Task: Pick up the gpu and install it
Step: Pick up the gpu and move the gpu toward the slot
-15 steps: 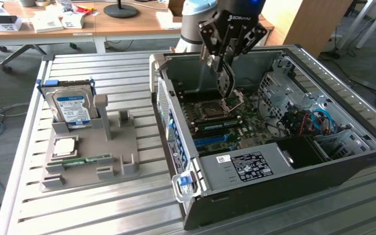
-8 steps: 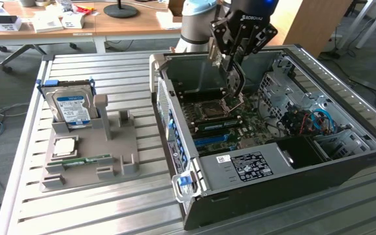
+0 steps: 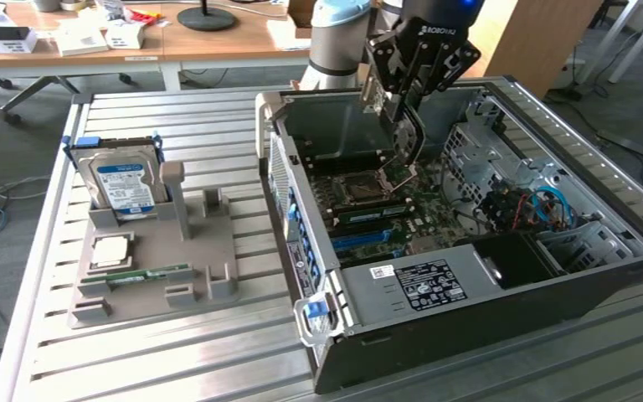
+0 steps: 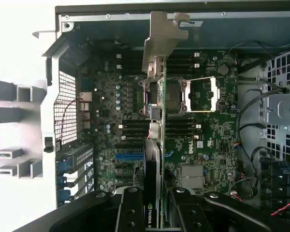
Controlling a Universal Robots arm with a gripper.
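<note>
Gripper: closed narrowly on the gpu, a black finger on each side of the card.
Gpu: held edge-on over the motherboard, silvery bracket at the end away from the fingers.
Computer case: open, lying on the slatted table.
Grey holder: at the exterior view's left, carrying a hard drive.

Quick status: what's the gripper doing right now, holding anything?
The gripper: closed on the gpu, holding it above the open computer case.
</note>
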